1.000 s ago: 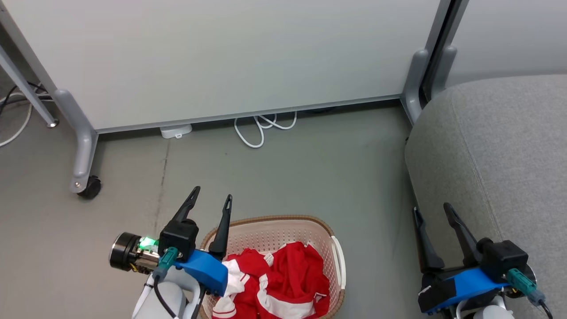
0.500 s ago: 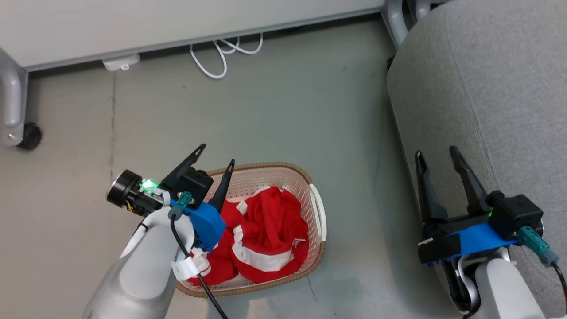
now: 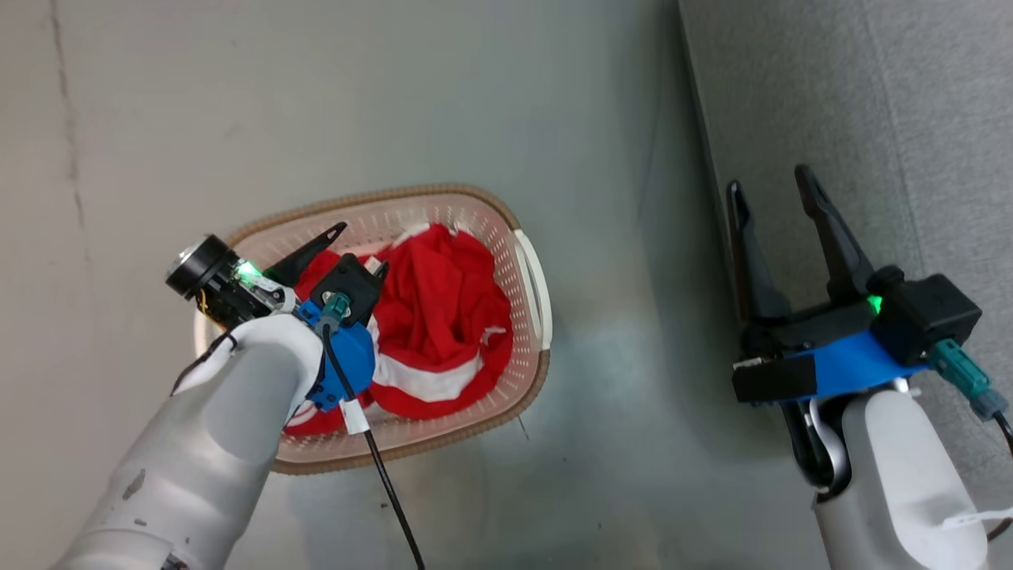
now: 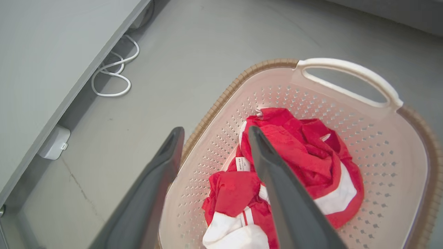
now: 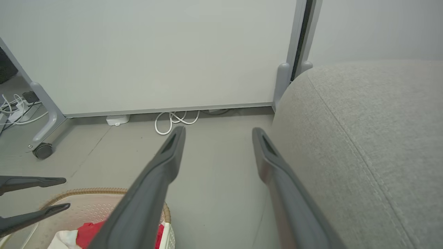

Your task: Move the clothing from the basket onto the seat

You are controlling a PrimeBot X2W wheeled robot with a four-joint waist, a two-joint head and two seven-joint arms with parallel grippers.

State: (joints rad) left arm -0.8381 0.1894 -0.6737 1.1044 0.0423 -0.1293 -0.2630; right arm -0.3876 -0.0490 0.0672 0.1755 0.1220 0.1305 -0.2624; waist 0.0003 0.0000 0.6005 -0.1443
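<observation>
The cream basket (image 3: pixel 443 192) with a brown rim stands on the grey floor, holding crumpled red and white clothing (image 3: pixel 443 301). My left gripper (image 3: pixel 362 248) hangs open over the basket's left part, its fingers pointing down at the clothes and holding nothing. In the left wrist view the left gripper (image 4: pixel 215 129) straddles the basket's rim (image 4: pixel 263 64), one finger over the clothing (image 4: pixel 304 152). My right gripper (image 3: pixel 769 180) stands open and empty beside the edge of the grey seat (image 3: pixel 870 95). In the right wrist view, the right gripper (image 5: pixel 217 130) points along the floor beside the seat (image 5: pixel 363 121).
A white partition panel (image 5: pixel 155 52) on grey legs with a caster (image 5: pixel 43 151) stands beyond the basket. A coiled white cable (image 5: pixel 173 121) and a small white box (image 5: pixel 117 120) lie at its foot. Bare floor separates basket and seat.
The head camera has tilted down, so the whole picture shifted. My left gripper has moved from the basket's left rim to over the clothing. Both grippers stay open.
</observation>
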